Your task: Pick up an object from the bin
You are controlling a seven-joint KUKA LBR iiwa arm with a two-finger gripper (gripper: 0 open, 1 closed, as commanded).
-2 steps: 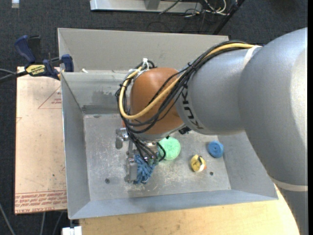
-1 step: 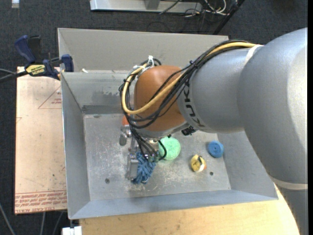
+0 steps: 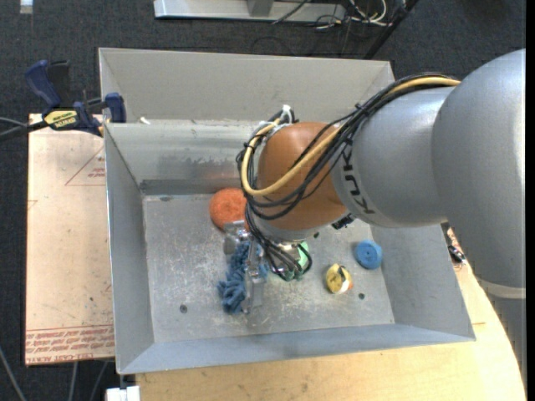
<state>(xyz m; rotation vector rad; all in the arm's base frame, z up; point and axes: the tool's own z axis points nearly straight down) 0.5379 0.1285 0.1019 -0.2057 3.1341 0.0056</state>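
The fingers [image 3: 249, 267] are down near the middle of the bin [image 3: 167, 299], touching a crumpled blue thing [image 3: 233, 287] that lies against them toward the left wall; whether they pinch it cannot be told

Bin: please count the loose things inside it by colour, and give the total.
Orange: 1, a ball
Blue: 2, a rag and a small disc
Yellow: 1, a small lump
Green: 1, a green thing, partly hidden
Total: 5
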